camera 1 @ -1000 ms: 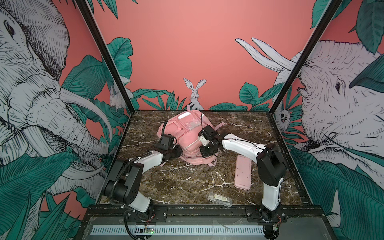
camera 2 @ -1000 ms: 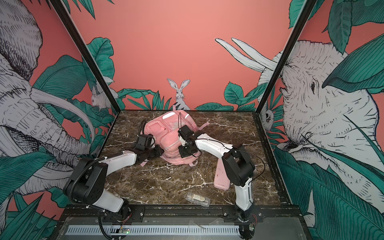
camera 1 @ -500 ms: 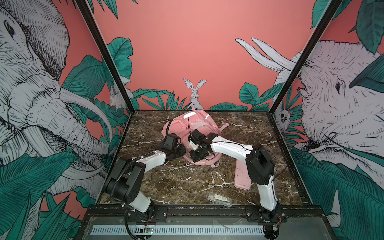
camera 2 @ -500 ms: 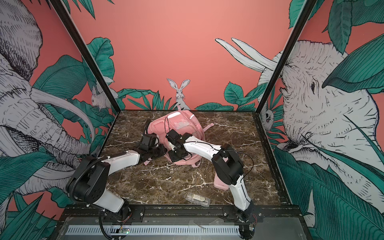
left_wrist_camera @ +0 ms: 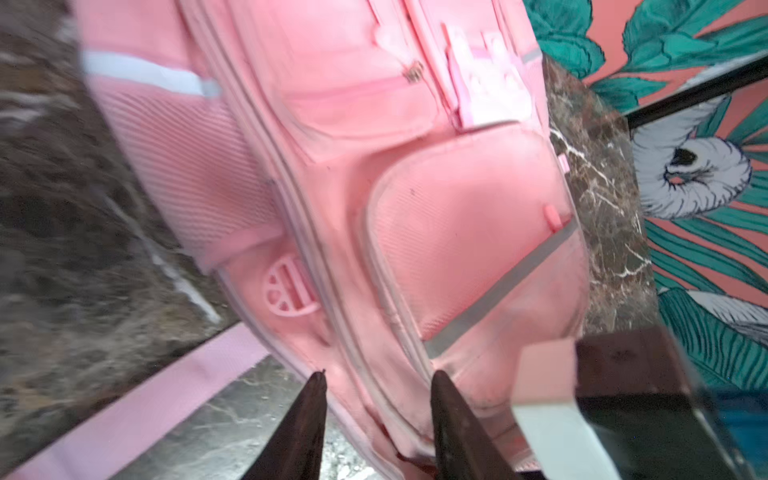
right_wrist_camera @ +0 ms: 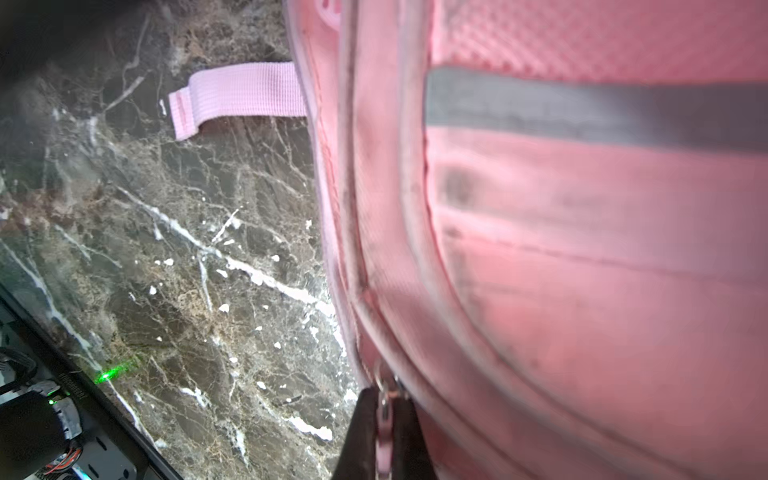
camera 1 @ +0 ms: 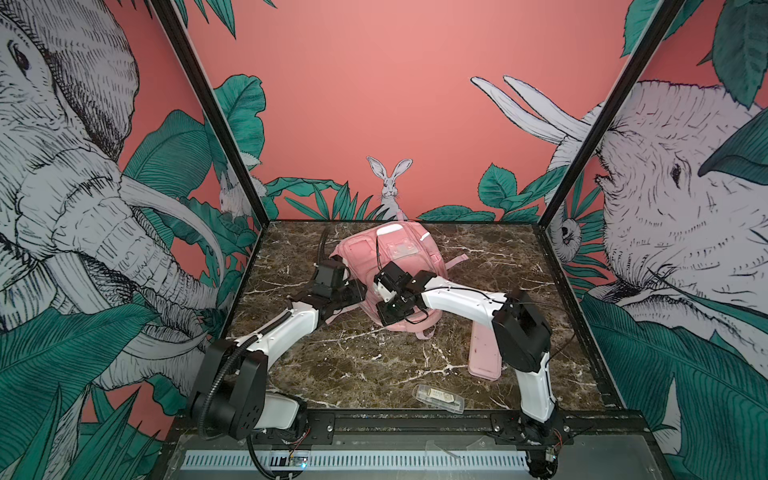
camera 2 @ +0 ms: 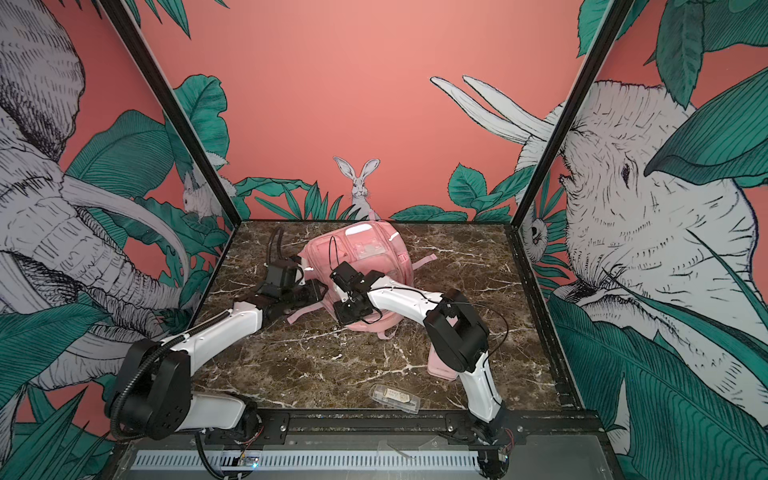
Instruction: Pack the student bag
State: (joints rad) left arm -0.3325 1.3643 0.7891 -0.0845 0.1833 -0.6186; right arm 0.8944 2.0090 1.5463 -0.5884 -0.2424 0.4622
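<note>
We log this as a robot lab test cell: printed jungle wall panels with an elephant and a rabbit, black frame posts at the corners, a marble-look tabletop, and two white robot arms mounted on a black front rail.

**Legible text: none in any view.** Marks present but unreadable:

- **(a)** A pale raised patch on the front of the student bag. It is blurred in the left wrist view and too small in both top views.
- **(b)** A light label inside the clear plastic case, which lies near the front edge of the marble table. Its print is too small to resolve.
- **(c)** A faint line of print on the black base rail in the right wrist view. It is too dark and small to make out.
</note>
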